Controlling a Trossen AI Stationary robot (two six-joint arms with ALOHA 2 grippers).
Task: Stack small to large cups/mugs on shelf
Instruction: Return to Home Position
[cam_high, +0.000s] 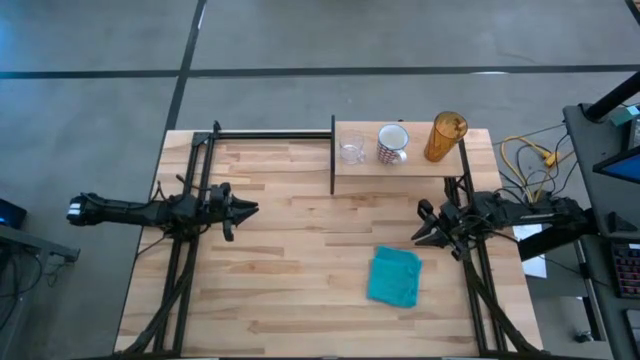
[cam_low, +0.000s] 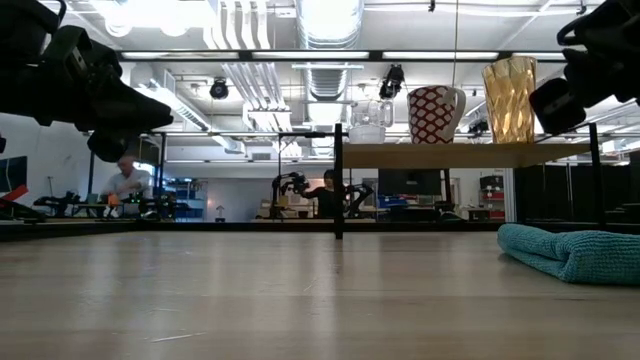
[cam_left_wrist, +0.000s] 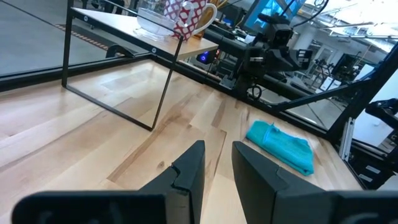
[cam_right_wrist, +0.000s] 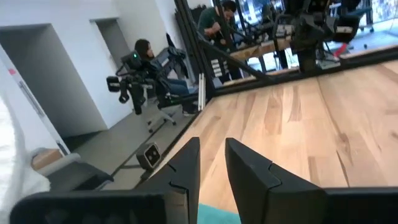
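**Cups ranked on shelf, arms off to the sides**

Shelf (cam_high: 400, 168), far edge of table (cam_high: 280, 300): glass cup (cam_high: 351, 150), red-patterned mug (cam_high: 392, 144) and amber tumbler (cam_high: 445, 137) stand upright in a row, small to large, none touching.

L gripper (cam_high: 252, 208) is at table's left, well apart from shelf. R gripper (cam_high: 418, 224) is near shelf's tumbler end, beside teal cloth (cam_high: 395, 276). Both have fingers slightly apart, nothing held.

Risk (judged): R arm swinging wide may clip shelf post. The tumbler is tall and at the end, so prob. topples first.
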